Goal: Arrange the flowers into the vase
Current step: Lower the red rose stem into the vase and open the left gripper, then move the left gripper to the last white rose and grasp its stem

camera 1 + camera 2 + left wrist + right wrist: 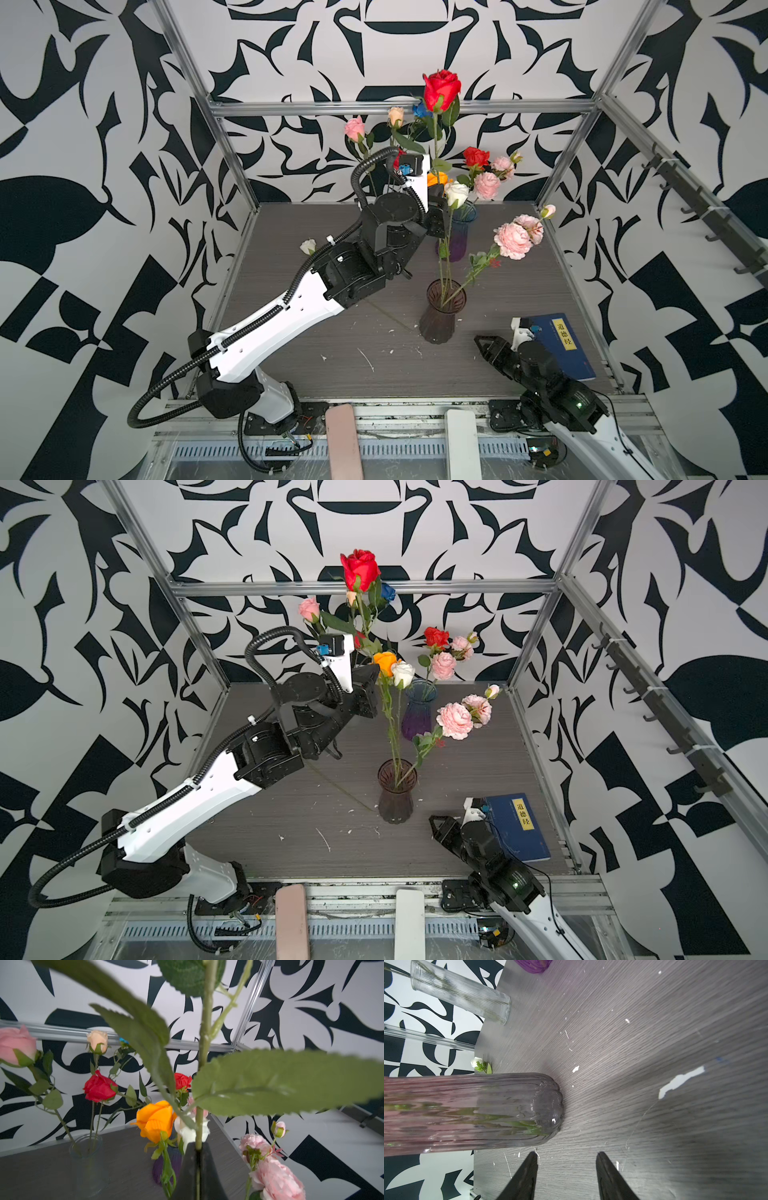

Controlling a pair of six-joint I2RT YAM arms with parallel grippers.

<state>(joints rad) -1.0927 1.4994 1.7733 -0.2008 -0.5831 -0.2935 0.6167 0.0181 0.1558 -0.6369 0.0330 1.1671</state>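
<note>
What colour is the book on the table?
The book is dark blue with a yellow label, clearest in a top view.

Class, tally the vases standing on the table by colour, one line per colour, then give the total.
clear vase: 1
purple vase: 1
smoky pink-brown vase: 1
Total: 3

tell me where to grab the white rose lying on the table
Probably the bare stem between the left arm and the dark vase, from straight above, jaws across it: the white rose lies flat on the table, its head tucked beside the arm.
</note>
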